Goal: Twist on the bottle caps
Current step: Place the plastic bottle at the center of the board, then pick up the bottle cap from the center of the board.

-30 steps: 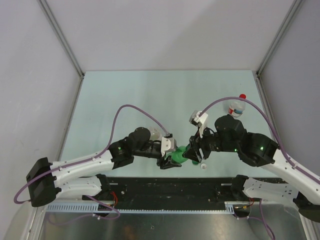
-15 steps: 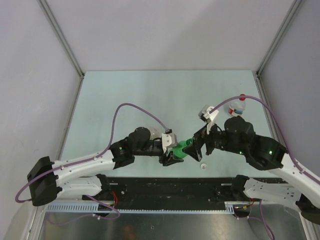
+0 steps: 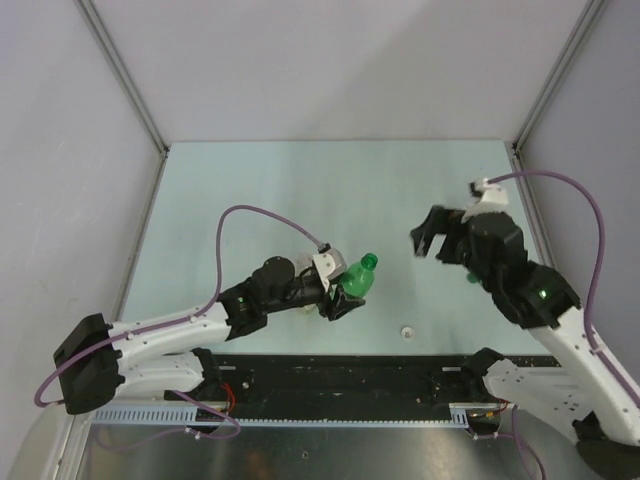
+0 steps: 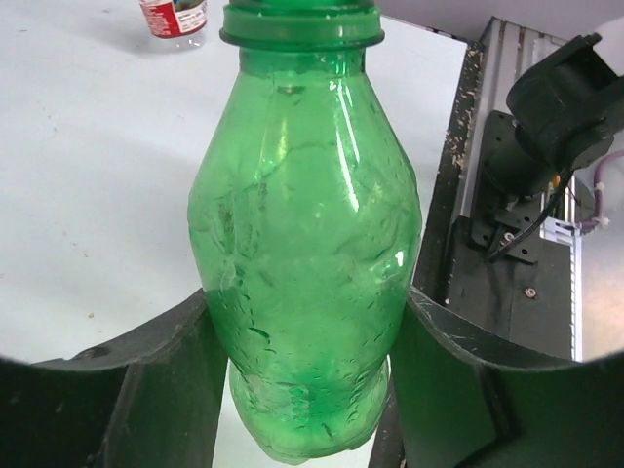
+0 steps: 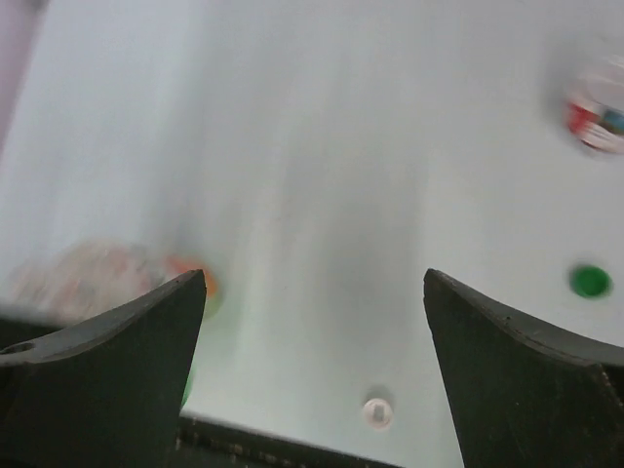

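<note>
Since the right pincer [image 3: 430,245] backed off, jaws wide, the left pincer [image 3: 342,288] alone grips the green bottle [image 3: 352,281], green cap [image 3: 368,262] on top.
White cap [image 3: 407,330] lies near the desk [image 3: 300,180] front edge, open room around.

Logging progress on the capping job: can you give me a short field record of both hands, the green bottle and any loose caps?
left hand: closed on the green bottle, a finger on each side
right hand: open, empty, apart from the bottle
white cap: loose on the table near its front edge
small green disc: on the table, possibly a cap
green bottle's top: capped or not, cannot tell
</note>
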